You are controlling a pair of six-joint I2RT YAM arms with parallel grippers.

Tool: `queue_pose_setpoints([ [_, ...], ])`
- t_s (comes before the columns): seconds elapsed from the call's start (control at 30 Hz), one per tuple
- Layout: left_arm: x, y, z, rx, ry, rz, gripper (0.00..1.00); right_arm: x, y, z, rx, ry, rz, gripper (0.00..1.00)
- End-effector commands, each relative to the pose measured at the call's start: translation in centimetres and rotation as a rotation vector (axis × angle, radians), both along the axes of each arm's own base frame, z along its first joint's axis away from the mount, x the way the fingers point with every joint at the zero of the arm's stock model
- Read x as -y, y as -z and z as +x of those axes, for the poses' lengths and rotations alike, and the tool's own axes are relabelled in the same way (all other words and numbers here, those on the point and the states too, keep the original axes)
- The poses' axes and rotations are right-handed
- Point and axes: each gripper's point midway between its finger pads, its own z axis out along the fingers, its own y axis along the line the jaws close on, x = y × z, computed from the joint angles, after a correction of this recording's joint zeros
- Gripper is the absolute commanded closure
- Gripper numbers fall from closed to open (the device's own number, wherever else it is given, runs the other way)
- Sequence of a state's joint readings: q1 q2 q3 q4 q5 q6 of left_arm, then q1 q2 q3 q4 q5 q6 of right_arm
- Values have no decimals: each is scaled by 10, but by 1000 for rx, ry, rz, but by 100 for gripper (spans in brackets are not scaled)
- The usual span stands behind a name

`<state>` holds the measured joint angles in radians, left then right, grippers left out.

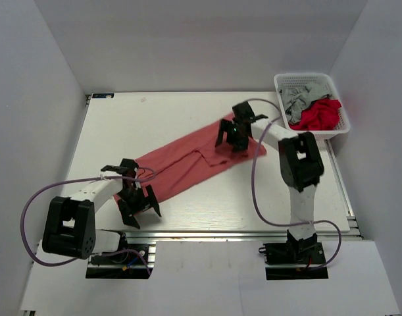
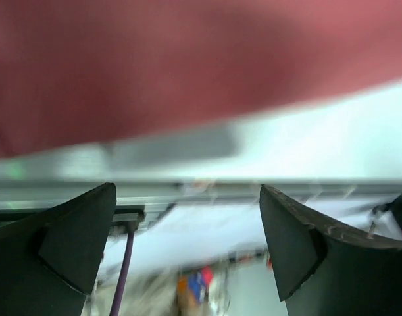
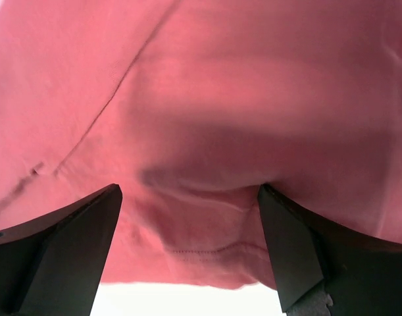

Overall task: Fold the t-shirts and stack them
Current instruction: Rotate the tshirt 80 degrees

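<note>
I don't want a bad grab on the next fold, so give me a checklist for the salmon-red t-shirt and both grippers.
1. Left gripper open: ok.
2. Right gripper open: ok.
3. Salmon-red cloth t-shirt in a long strip on the white table: ok.
4. Right gripper over its far end: ok.
5. Left gripper over its near end: not ok, just off the cloth.
6. Grey shirt and bright red shirt inside the white plastic mesh basket: ok.

Bright, even light w/ soft shadows; top view sharp; L wrist view: salmon t-shirt (image 2: pixel 187 59) blurred.
</note>
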<state>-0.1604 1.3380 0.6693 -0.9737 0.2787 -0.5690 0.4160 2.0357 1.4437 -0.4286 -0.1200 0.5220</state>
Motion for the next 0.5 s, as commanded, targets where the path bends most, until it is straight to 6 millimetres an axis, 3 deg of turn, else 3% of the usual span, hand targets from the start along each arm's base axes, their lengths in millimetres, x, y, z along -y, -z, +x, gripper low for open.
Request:
queue_pose_setpoints([
  [0.0,23,-3,-40,-103,-14,-123,0,-20,37,38,38,-108,-3,10],
  [0.07,29,1,-53,-123,6,-148,0,-46,34,76,122,-162,58,10],
  [0.1,30,3,-56,-141,-5,-143,0,-51,46,82,117,-180,66,10],
  [0.13,33,4,-58,-139,7,-155,0,-64,15,113,226,-199,93,10],
  [0.17,36,4,-55,-119,21,-169,0,-67,14,120,249,-211,101,10],
  [0.2,42,1,-52,-104,42,-190,0,-69,26,124,248,-217,96,10],
  [0.3,57,-20,-14,53,123,-217,0,-69,-3,151,362,-216,81,10],
  [0.33,64,-45,19,176,163,-221,0,-65,-10,159,393,-210,66,10],
  [0.37,68,-57,35,241,206,-215,0,-60,-17,165,417,-200,38,10],
  [0.4,72,-81,65,336,237,-176,0,-57,-36,170,453,-198,36,10],
  [0.43,69,-91,81,393,278,-142,0,-55,-44,170,475,-235,31,10],
  [0.47,64,-96,97,440,295,-69,0,-54,-72,166,510,-250,31,10],
])
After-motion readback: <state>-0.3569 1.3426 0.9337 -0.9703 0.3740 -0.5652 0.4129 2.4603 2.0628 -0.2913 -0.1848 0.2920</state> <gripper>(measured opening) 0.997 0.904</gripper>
